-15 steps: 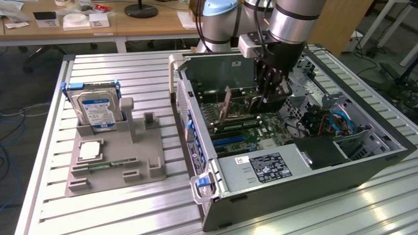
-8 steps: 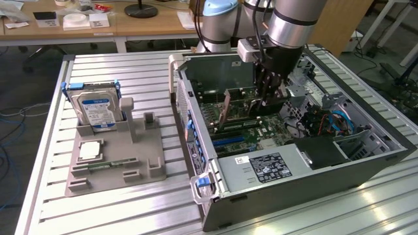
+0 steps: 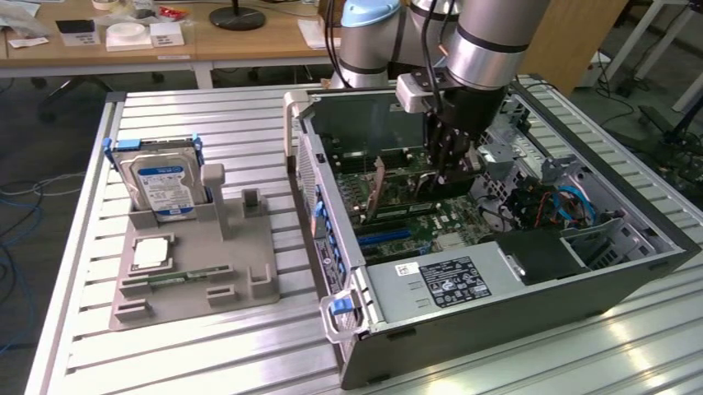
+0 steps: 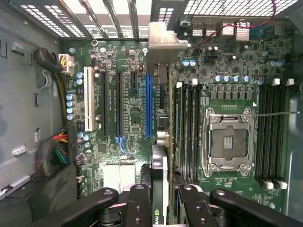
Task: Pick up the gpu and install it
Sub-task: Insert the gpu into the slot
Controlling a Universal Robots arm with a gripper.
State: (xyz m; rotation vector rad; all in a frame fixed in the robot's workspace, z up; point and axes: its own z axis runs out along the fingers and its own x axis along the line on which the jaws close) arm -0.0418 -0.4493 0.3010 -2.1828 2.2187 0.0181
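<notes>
One gpu (image 4: 169, 123), edge-on, is gripped between the closed fingers (image 4: 140, 203) inside the single open computer case (image 3: 329, 214), over its motherboard (image 4: 132, 109). One hard drive (image 3: 165, 185) stands near the table's (image 3: 220, 362) edge on the exterior view's left.

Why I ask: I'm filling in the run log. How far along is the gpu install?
Done: pickup, since the gripper is closed on the gpu inside the open computer case. In hand: the card stands on edge over the motherboard, near the long blue slot. Left: seating and release; whether its edge is in a slot already cannot be told.
</notes>
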